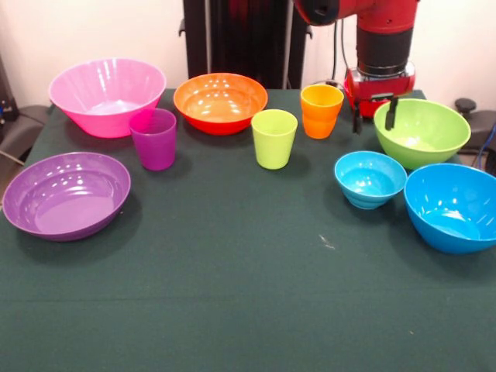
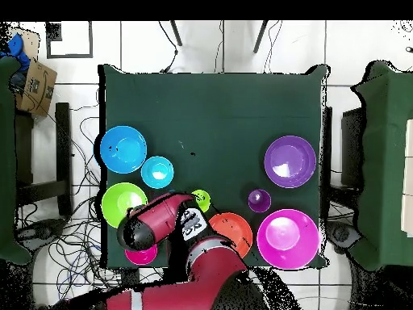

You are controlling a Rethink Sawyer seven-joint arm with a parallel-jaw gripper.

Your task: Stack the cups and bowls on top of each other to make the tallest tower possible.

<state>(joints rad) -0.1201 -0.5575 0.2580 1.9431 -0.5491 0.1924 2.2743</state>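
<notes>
On the green tabletop (image 1: 232, 294), nothing is stacked yet; every piece is seen standing apart. Taking the lime green cup (image 1: 274, 138) as the landmark, the purple bowl (image 1: 67, 194) is found far to its left and nearer the camera, with the pink bowl (image 1: 107, 95) behind that. The purple cup (image 1: 153, 138) is set to the left of the landmark, and the orange bowl (image 1: 220, 102) just behind it. The orange cup (image 1: 322, 110) is placed just to its right and behind. Further right, the gripper (image 1: 373, 115) is held low over the left rim of the lime green bowl (image 1: 421, 132), its fingers spread open and gripping nothing; one finger (image 1: 391, 113) is seen over the bowl's rim, the other between that bowl and the orange cup. The light blue bowl (image 1: 370, 178) and the big blue bowl (image 1: 452, 206) are found to the right and nearer. A small red bowl is not made out from the front.

The glossy rim could be clipped on descent, so that the bowl is tipped, or the orange cup toppled.
</notes>
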